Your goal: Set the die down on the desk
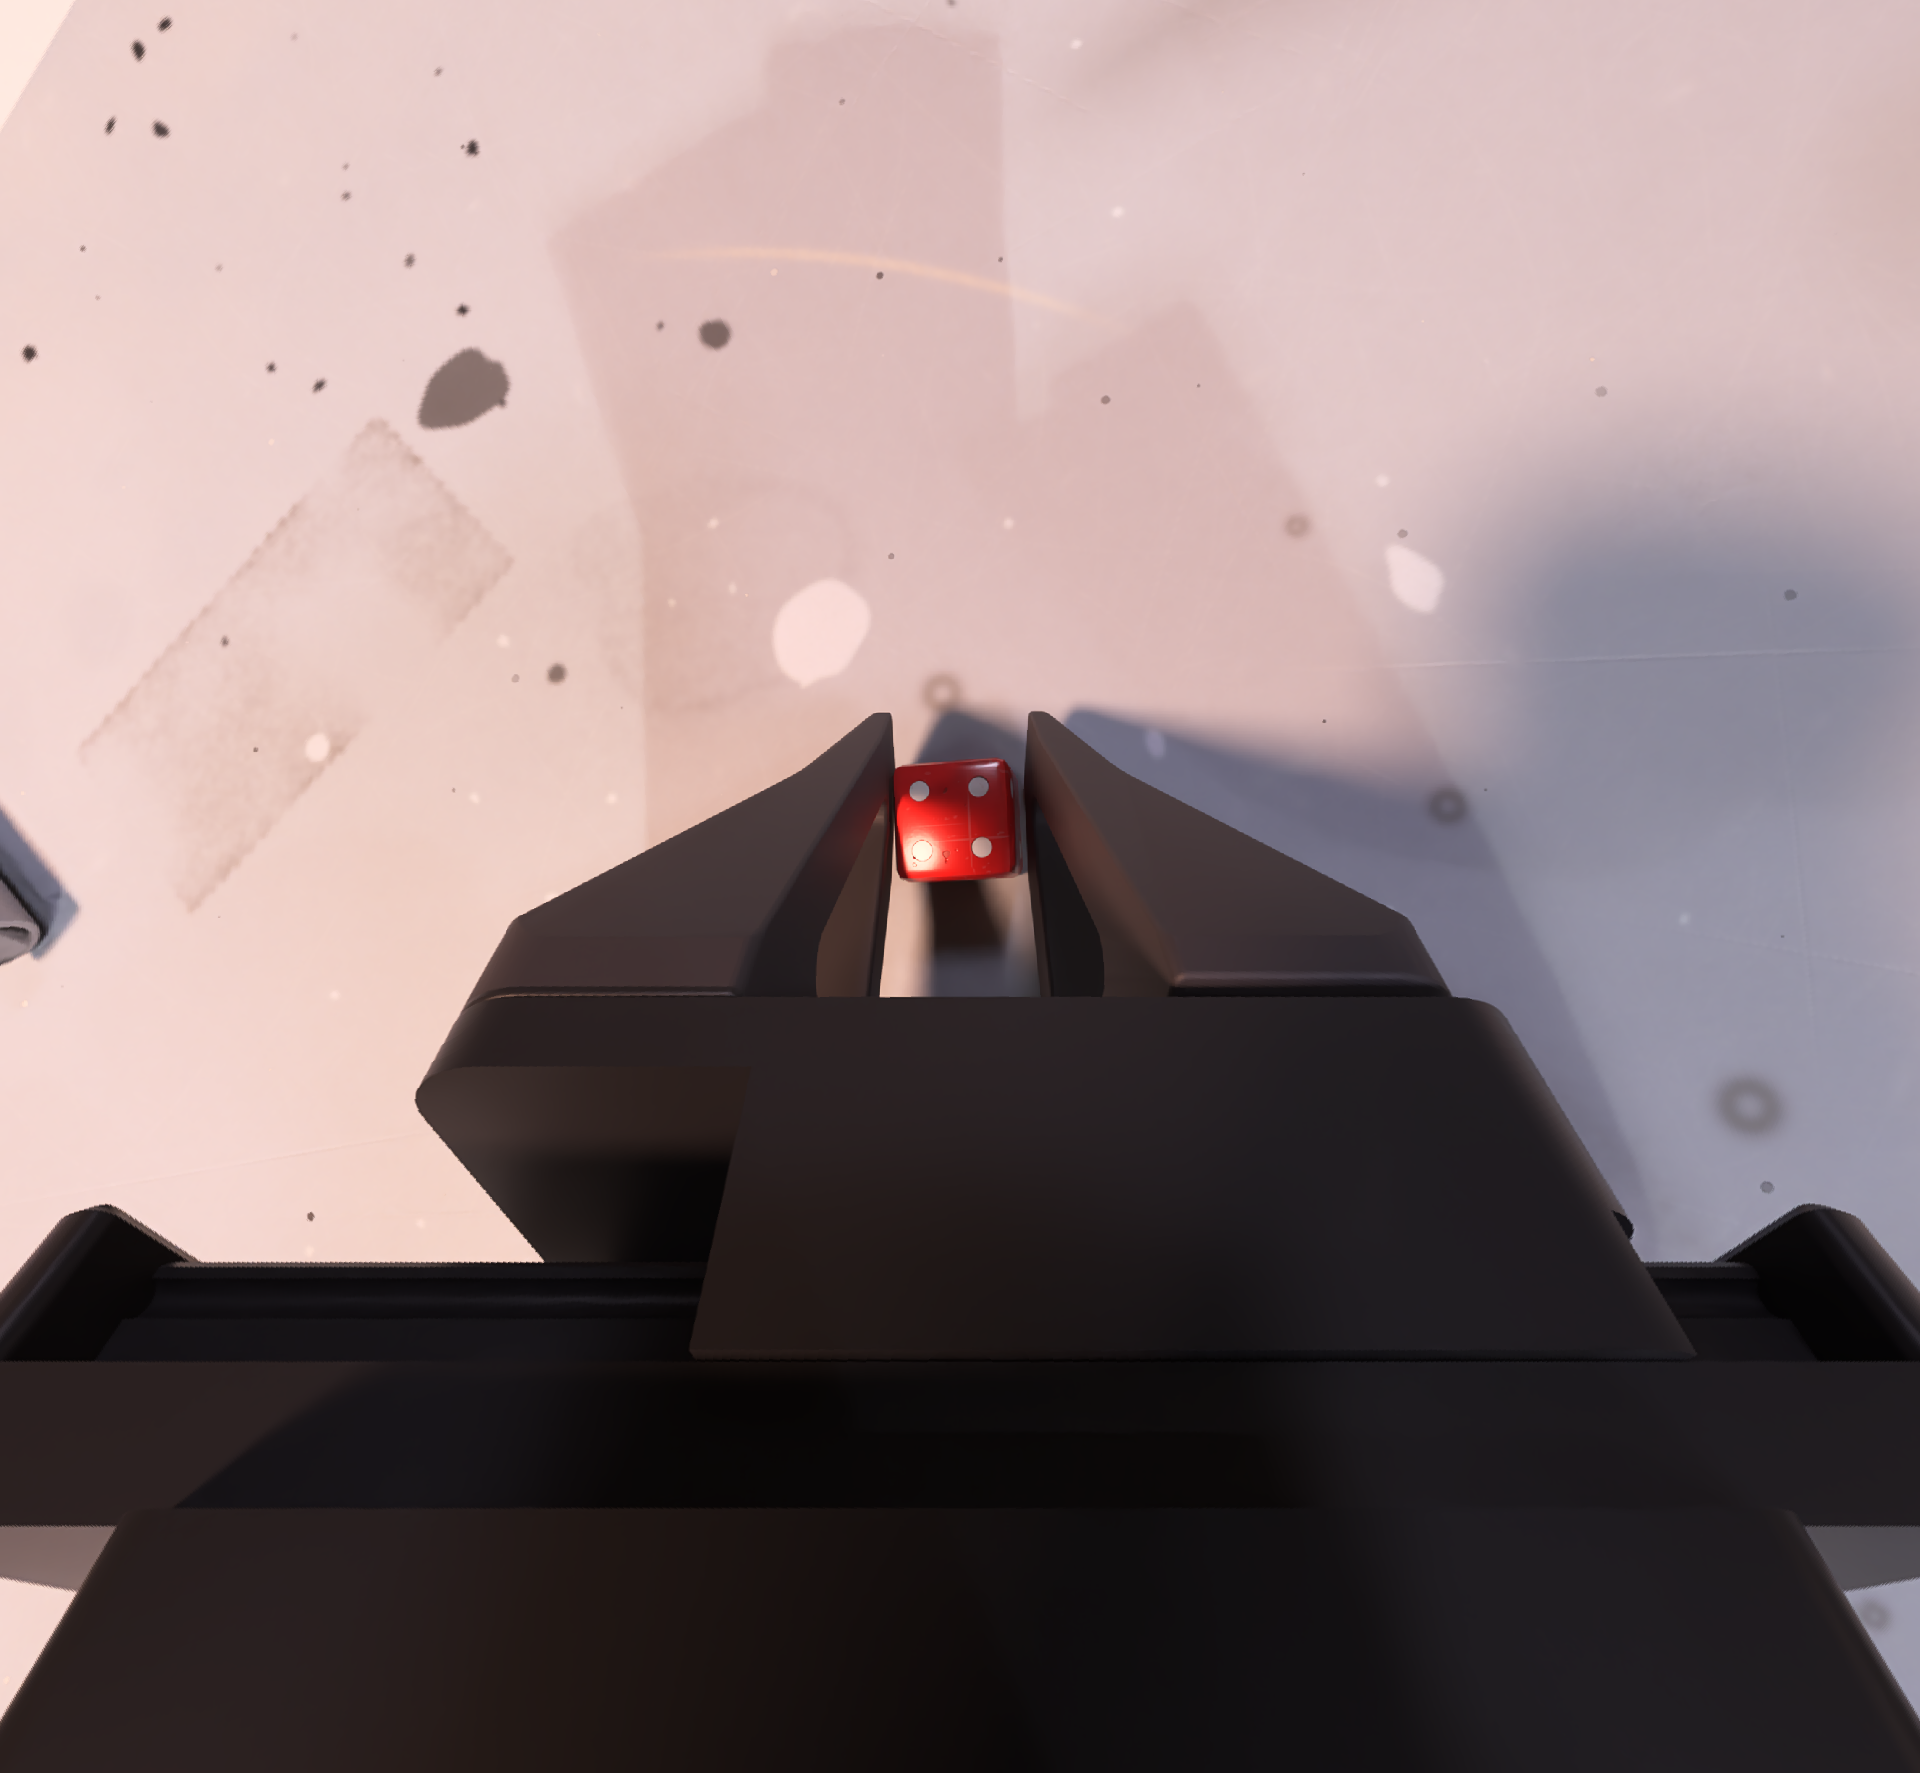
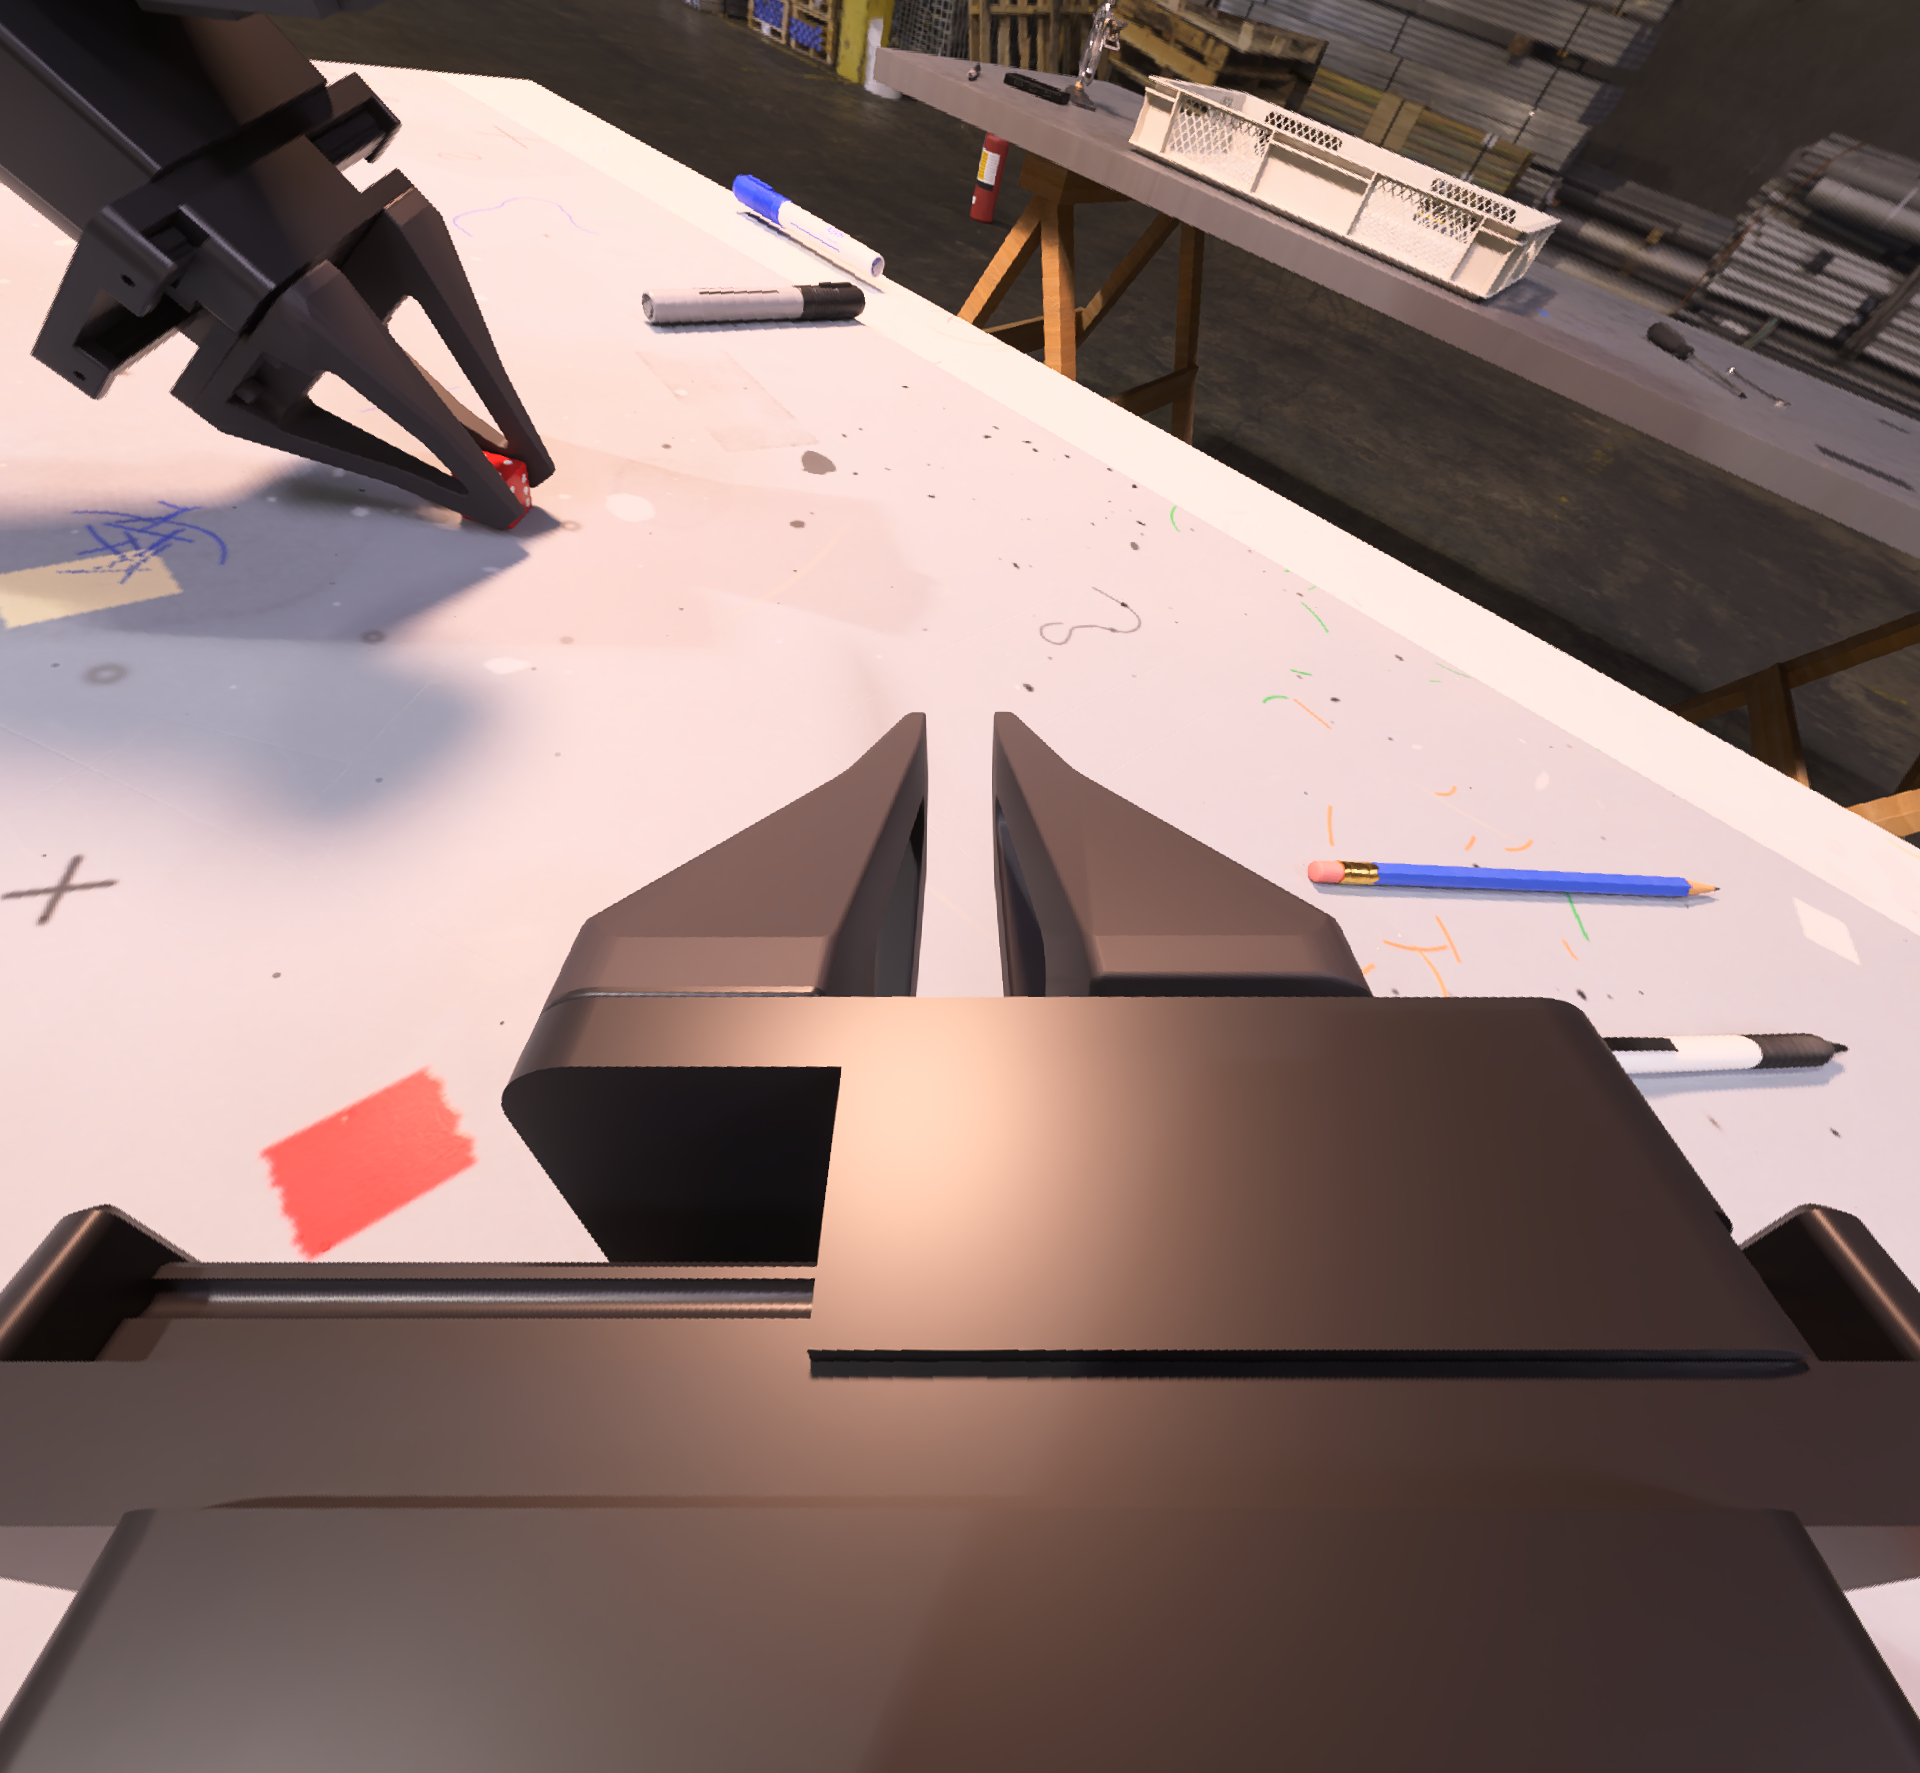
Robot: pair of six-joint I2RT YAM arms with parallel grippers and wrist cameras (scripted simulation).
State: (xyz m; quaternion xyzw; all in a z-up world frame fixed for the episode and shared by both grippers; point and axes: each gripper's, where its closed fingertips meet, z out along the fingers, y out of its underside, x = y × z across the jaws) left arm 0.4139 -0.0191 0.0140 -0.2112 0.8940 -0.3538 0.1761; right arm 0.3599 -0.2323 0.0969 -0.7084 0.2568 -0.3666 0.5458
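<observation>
A small red die [image 1: 953, 821] with white pips sits between the fingertips of my left gripper [image 1: 959, 736], which is shut on it. Its four-pip face points at the camera. In the right wrist view the left gripper [image 2: 509, 487] points down at the white desk [image 2: 727, 684], and the die [image 2: 511, 482] is at or just above the desk surface. I cannot tell whether it touches. My right gripper [image 2: 959, 736] hovers above the desk's middle, nearly shut with a narrow gap and holding nothing.
A grey marker with a black cap [image 2: 753, 305] and a white marker with a blue cap [image 2: 808, 227] lie near the far edge. A blue pencil [image 2: 1507, 880] and a black-and-white pen [image 2: 1725, 1051] lie to the right. A red tape patch [image 2: 364, 1157] is at near left.
</observation>
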